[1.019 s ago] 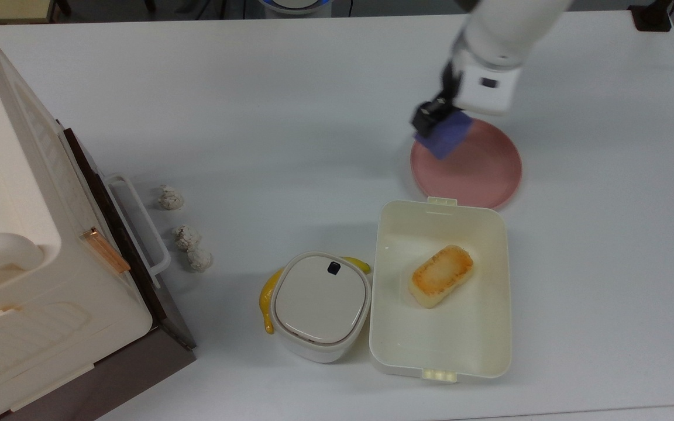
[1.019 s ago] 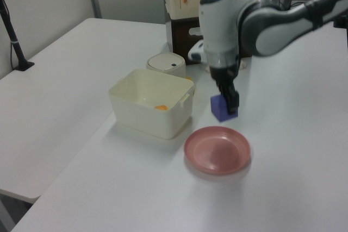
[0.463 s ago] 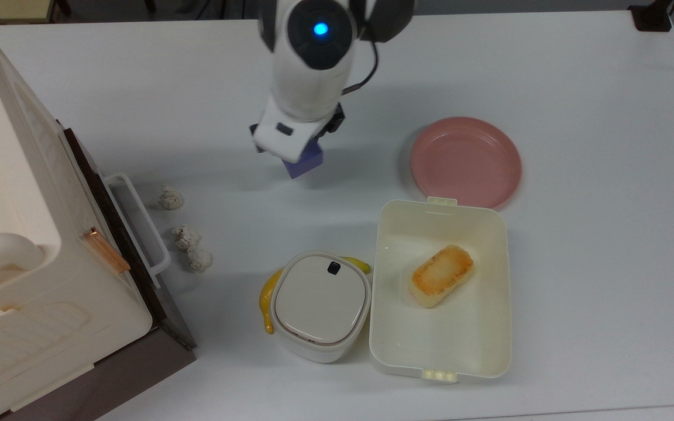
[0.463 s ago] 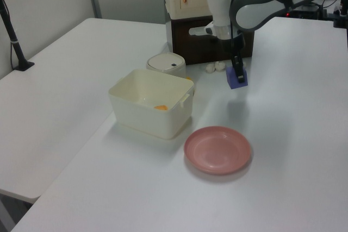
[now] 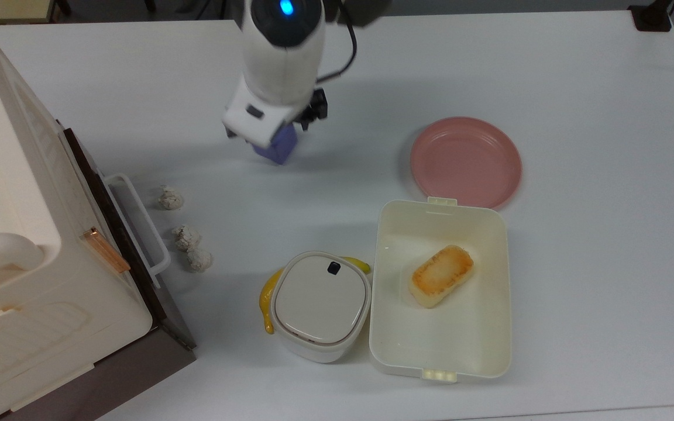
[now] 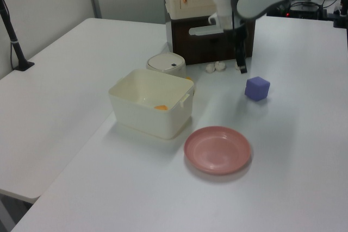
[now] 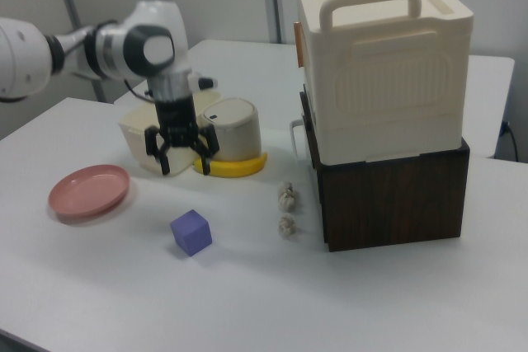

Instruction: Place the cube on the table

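One broad white table [image 5: 594, 280] carries everything I can see, and the big cream cabinet [image 7: 384, 63] on its dark base stands at the right view's right. Next down in size, the cream box [image 5: 492, 345] holds a toasted bread block [image 5: 441, 275], with the pink plate [image 5: 466, 161] just beyond it. The cube [image 7: 191, 232] sits flat on the bare tabletop, well apart from the plate and free of the arm. My gripper [image 7: 182, 151] hangs above it with fingers spread wide, nothing between them. I judge the placing done; what remains is a clean retreat. I would lift straight up before swinging away, so neither finger nudges the cube, and steer clear of the box rim.
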Controlling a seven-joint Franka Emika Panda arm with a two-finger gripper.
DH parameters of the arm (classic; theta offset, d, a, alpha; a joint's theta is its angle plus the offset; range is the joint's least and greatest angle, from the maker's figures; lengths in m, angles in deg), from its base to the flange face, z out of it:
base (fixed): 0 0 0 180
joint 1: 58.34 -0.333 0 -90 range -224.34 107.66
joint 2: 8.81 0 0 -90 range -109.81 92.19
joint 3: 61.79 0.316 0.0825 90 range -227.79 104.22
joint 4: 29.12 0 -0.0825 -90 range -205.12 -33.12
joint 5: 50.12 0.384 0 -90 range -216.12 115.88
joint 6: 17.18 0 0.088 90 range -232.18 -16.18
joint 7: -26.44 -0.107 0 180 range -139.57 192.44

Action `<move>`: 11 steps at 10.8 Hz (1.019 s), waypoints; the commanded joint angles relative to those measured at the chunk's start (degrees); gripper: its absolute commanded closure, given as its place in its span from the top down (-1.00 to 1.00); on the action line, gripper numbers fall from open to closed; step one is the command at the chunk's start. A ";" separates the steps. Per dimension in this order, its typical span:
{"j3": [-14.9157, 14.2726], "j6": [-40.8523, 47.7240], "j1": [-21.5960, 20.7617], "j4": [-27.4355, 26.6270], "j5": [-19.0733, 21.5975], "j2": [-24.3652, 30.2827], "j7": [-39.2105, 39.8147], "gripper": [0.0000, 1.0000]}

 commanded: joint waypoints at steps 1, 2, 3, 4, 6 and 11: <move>0.06 5.44 2.16 -0.70 2.03 9.47 -0.97 1.00; 0.15 5.28 3.21 -0.70 2.38 11.41 -2.62 1.00; 0.15 4.93 4.79 -0.70 2.39 12.99 -6.38 1.00; 0.15 4.84 5.33 -0.70 2.39 14.05 -9.03 1.00; -0.29 4.83 5.42 -0.70 2.30 14.41 -10.37 1.00; -0.55 4.75 6.30 -0.88 2.39 16.00 -10.46 1.00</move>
